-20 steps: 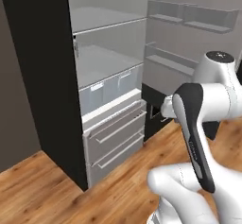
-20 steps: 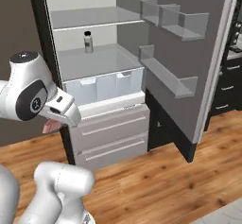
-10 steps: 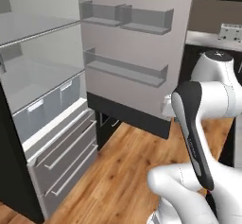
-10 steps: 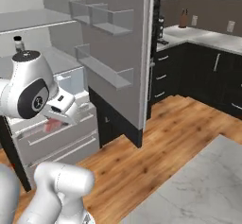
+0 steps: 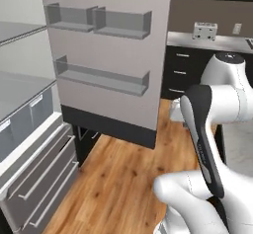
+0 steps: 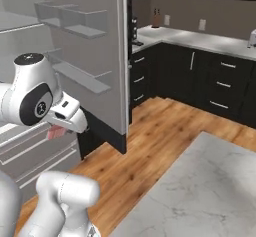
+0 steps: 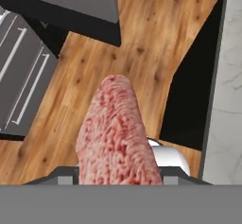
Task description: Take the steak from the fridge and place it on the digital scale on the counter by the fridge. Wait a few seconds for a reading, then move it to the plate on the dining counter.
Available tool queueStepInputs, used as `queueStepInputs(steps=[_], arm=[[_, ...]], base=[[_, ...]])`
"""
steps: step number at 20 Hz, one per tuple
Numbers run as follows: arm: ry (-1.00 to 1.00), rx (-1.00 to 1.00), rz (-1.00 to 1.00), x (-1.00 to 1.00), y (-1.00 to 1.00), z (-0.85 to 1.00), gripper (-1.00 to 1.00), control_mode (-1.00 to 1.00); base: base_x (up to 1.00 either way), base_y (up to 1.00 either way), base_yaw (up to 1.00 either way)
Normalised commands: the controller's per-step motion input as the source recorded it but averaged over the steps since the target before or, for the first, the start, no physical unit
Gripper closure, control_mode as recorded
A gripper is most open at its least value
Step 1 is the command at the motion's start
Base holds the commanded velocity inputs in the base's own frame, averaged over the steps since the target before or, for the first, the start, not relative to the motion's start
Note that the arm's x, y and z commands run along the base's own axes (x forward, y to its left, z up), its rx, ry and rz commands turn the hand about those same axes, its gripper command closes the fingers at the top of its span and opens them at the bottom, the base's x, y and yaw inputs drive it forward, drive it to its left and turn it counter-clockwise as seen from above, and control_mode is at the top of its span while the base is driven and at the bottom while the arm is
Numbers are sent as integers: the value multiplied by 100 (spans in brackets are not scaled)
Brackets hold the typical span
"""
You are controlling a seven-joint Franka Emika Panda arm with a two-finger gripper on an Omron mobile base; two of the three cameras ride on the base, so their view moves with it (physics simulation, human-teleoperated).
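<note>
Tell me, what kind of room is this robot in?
It looks like a kitchen: a fridge stands open, dark cabinets with a pale worktop line the wall, and the robot carries a raw steak.

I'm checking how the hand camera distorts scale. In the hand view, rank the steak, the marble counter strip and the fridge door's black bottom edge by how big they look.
1. steak, though it looks biggest mostly because it sits right at the camera
2. marble counter
3. fridge door's black bottom edge; the last two look close, so their order is unsure.
</note>
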Motion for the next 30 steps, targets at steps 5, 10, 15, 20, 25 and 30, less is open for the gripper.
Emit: queueStepInputs(steps=[5, 10, 15, 20, 25, 30], arm=[[0, 0, 0, 0, 0, 0, 100, 100], [0, 0, 0, 0, 0, 0, 100, 100], [0, 0, 0, 0, 0, 0, 100, 100], [0, 0, 0, 0, 0, 0, 100, 100], [0, 0, 0, 0, 0, 0, 100, 100], [0, 0, 0, 0, 0, 0, 100, 100]], base=[[-58, 100, -37], [-16, 100, -16], [-38, 99, -18], [-100, 40, -30], [-100, 19, -33], [-100, -1, -34]])
